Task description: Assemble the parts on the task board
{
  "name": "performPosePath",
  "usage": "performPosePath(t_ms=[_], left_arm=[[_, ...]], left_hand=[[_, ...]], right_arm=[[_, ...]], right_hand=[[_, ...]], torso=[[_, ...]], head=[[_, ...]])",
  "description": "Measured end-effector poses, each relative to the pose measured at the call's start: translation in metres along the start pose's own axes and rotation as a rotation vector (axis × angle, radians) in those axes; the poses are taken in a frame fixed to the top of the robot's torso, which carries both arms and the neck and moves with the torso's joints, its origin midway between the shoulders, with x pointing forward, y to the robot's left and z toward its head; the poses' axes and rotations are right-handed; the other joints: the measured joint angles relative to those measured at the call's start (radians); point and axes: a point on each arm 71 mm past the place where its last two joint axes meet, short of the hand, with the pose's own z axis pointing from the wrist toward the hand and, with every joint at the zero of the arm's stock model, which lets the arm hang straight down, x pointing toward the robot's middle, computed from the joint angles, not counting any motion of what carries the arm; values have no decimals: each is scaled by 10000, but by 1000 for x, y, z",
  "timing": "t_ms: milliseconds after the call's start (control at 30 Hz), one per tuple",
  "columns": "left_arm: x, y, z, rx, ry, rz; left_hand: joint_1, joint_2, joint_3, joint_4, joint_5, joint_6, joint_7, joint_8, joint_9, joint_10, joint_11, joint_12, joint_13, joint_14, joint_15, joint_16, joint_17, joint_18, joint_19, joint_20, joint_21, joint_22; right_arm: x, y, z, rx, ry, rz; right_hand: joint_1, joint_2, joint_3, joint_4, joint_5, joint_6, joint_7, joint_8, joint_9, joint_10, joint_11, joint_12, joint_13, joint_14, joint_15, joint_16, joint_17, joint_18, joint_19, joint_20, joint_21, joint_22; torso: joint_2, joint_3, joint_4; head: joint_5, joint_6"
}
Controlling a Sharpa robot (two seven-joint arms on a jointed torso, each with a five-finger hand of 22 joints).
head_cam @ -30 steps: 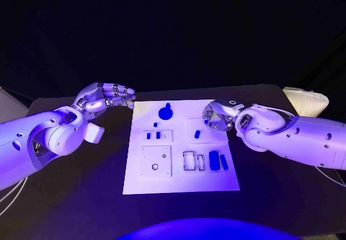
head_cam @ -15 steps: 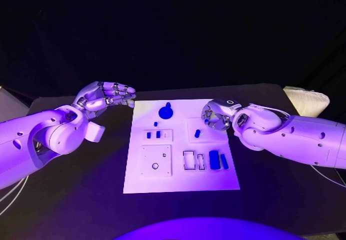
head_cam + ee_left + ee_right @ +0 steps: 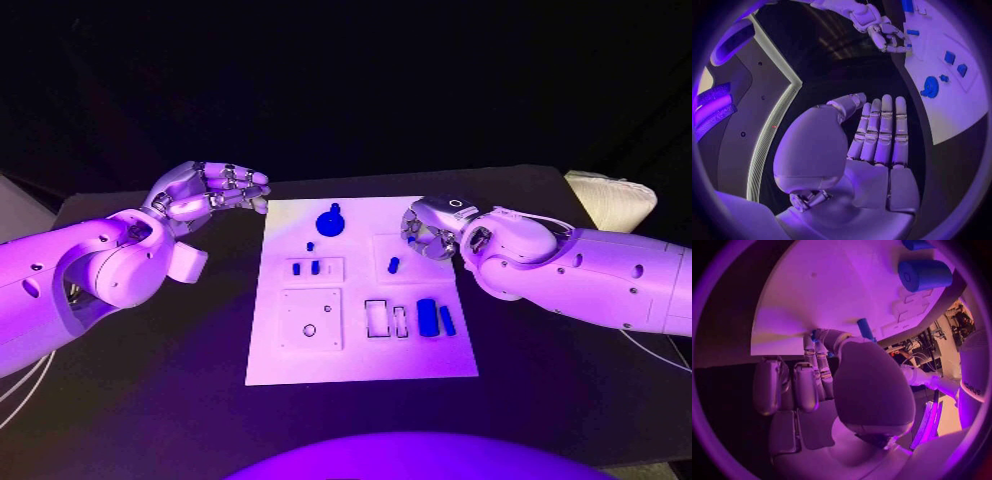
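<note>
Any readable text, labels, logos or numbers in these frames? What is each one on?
Nothing is clear enough to quote.
Dark lettering on a white robot part in the right wrist view: too small and blurred to read.
Ring mark on the back of the right hand: a plain circle, no letters.
Task board: no print visible on it.

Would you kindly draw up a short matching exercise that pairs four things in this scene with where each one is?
Things:
1. left hand
2. right hand
3. round blue part
4. task board

Places:
A. near the board's far edge
B. middle of the black table
C. over the board's right edge
D. over bare table, off the board's far left corner

Pairs: 1-D, 2-C, 3-A, 4-B
</note>
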Motion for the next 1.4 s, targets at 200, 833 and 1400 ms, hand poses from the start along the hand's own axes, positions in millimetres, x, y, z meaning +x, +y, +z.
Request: performPosePath(t_ms=[200, 833, 1400], left_arm=[[0, 0, 0, -8, 28, -20], [-3, 2, 0, -52, -26, -60], [-6, 4, 0, -97, -128, -90]], left_hand=[[0, 0, 23, -21, 0, 37, 36, 0, -9, 0, 0, 0, 0, 0, 0, 0, 1, 0, 0, 0, 0, 0], [39, -40, -3, -47, 0, 36, 35, -51, -8, -1, 0, 0, 1, -1, 0, -37, 11, 0, 35, -36, 0, 18], [40, -39, -4, -47, 0, 36, 35, -50, -19, -1, 0, -59, 1, 35, 37, -37, 27, 0, 34, -36, 0, 27]], right_arm=[[1, 2, -1, 11, -104, -155], [-3, 2, -8, 79, -752, -109], [-33, 3, -23, -19, -1930, 749]], right_hand=[[-40, 40, 1, -1, 1, 134, -43, 76, 81, 89, 85, -47, 32, 20, -51, 0, -48, 0, 0, 0, 72, -1], [-78, 78, 209, -237, -13, 175, -76, 74, 114, 130, 113, -159, 52, 20, -50, -1, -37, 0, 0, -72, 125, 6], [-81, 74, 332, -362, -71, 176, -78, 75, 124, 130, 113, -165, 53, 19, -49, -2, -22, -1, 0, -71, 124, 4]], torso=[[-4, 4, -3], [-8, 4, -7], [3, -8, -2]], head=[[-14, -3], [3, 17], [119, 14]])
